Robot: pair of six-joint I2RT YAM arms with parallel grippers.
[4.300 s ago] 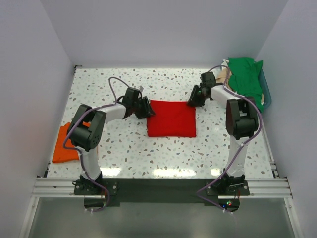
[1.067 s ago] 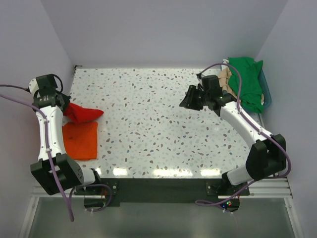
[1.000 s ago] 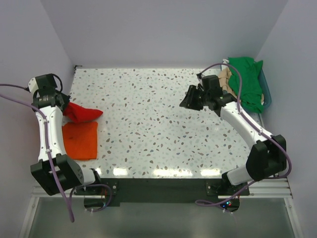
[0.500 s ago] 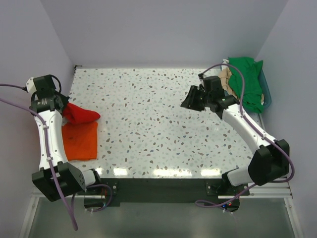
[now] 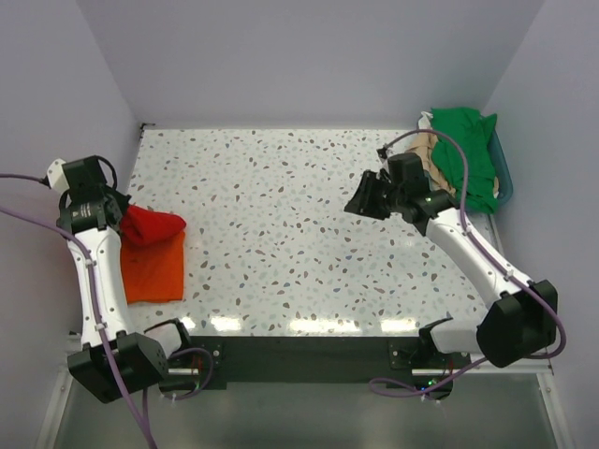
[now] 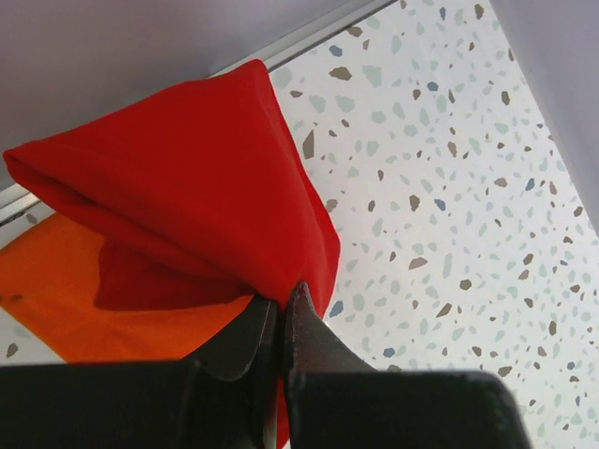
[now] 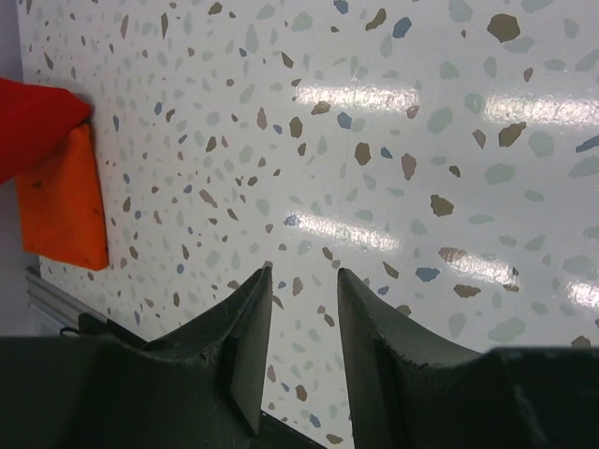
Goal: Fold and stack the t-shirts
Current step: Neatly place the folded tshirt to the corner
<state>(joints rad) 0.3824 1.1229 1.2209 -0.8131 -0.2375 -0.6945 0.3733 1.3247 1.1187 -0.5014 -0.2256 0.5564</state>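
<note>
Red soft cloth is pinched between the closed jaws of the left gripper (image 6: pixel 281 323). The folded bright red t-shirt (image 6: pixel 187 178) bunches limply over the far end of the flat folded orange t-shirt (image 5: pixel 154 273) at the left edge of the speckled table (image 5: pixel 281 215). Being light and floppy, it will likely sag open, so a pinch through all layers at an edge suits it. The right gripper (image 7: pixel 301 327) hovers half open and empty.

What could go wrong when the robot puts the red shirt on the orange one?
The left hand pinches the red shirt by one edge only, so it hangs bunched and might land crumpled. It is over just the far end of the orange shirt, so the stack might end up crooked.
</note>
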